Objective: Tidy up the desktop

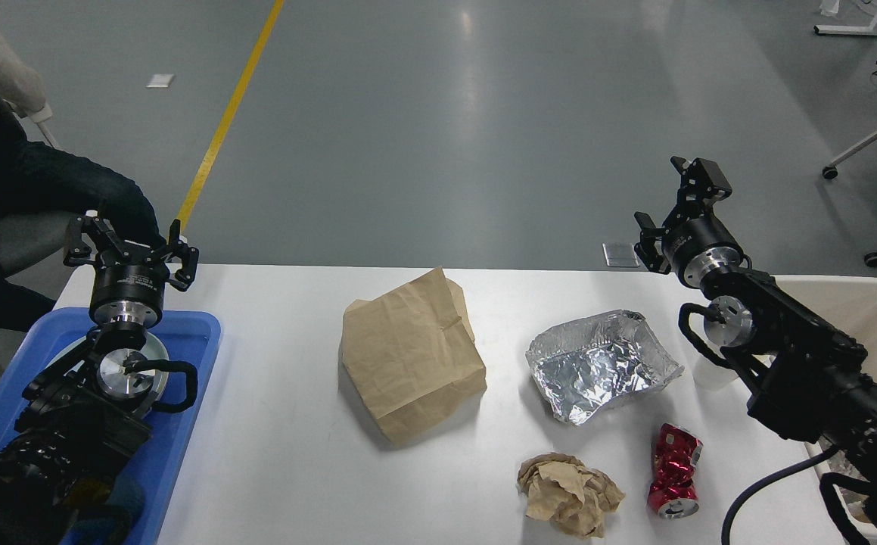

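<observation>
The white desktop (279, 454) holds a brown paper bag (408, 356) at the middle, a crumpled foil sheet (597, 363) to its right, a crumpled brown paper ball (568, 493) and a crushed red can (673, 469) near the front right. My left gripper (132, 246) is open and empty, raised over the far end of the blue tray (192, 378) at the left. My right gripper (669, 200) is open and empty, raised above the desktop's far right edge, well apart from the foil sheet.
A beige bin (869, 310) stands at the right edge under my right arm. A seated person (7, 174) is at the far left beyond the table. A yellow floor line (226, 121) and chair legs with wheels (854, 151) lie beyond.
</observation>
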